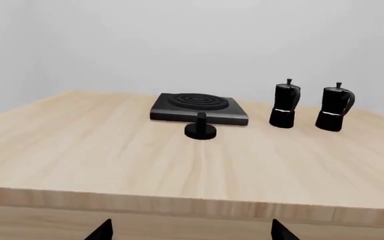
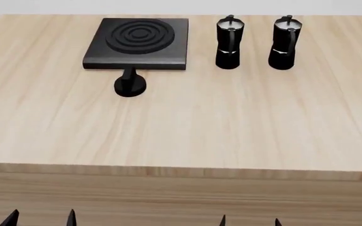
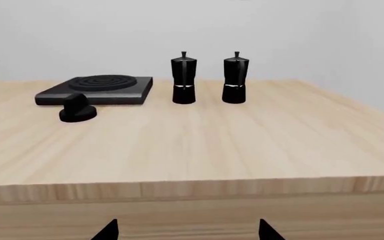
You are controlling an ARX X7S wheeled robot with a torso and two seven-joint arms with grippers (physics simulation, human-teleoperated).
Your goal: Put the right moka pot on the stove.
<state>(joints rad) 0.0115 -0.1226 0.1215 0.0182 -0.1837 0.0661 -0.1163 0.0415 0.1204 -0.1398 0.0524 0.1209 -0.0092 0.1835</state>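
Worktop [image 2: 187, 127]: pale matt wood with fine grain. Stove [image 2: 137, 43]: black slab, dull sheen, ridged concentric burner rings. Right moka pot [image 2: 284, 43], upper right, and left moka pot [image 2: 228, 43]: glossy black faceted bodies. Knob [image 2: 130, 84]: smooth black
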